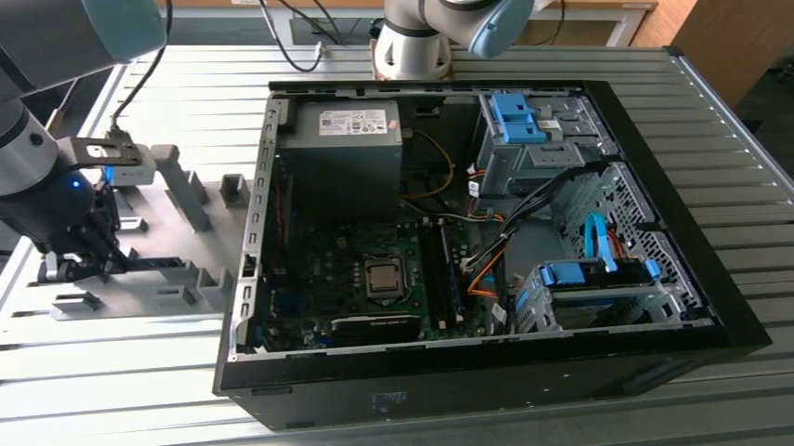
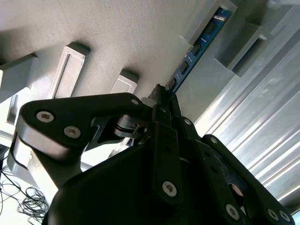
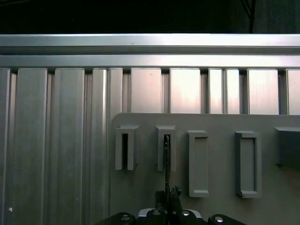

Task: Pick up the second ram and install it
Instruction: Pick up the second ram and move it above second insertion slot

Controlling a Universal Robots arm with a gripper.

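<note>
Blue-teal and thin, the second ram (image 2: 199, 47) is seen in the second wrist view as a long, narrow circuit-board stick with small dark chips set in a row along its face. Its far end is lodged in the slot of a gray plastic holder block (image 2: 206, 26) on a flat gray base plate (image 2: 117, 37), beside the ribbed aluminium table (image 2: 262, 117). Its near end is clamped between the tips of the black metal gripper (image 2: 163, 96), whose jaws are drawn tight against both faces of the board.

In the first wrist view the second ram (image 3: 167, 164) is met edge-on, so that it is reduced to a dark, upright sliver. It is seated in the slot of a narrow gray holder block (image 3: 160, 150), the second in a row of such blocks on the base plate (image 3: 140, 197). The gripper (image 3: 167, 193) is closed on the nearer part of the stick, with a fingertip pressed to each side. Aluminium table slats (image 3: 61, 140) are shown behind the plate.

In the exterior view the gripper (image 1: 81, 265) is lowered at the end of the gray robot arm (image 1: 37, 177) onto the base plate (image 1: 162, 232), at the exterior view's left. An open black computer case (image 1: 496, 372) is laid on the table (image 1: 125, 372) to the exterior view's right of the plate, apart from the gripper, with its green motherboard (image 1: 335, 265) exposed.
</note>
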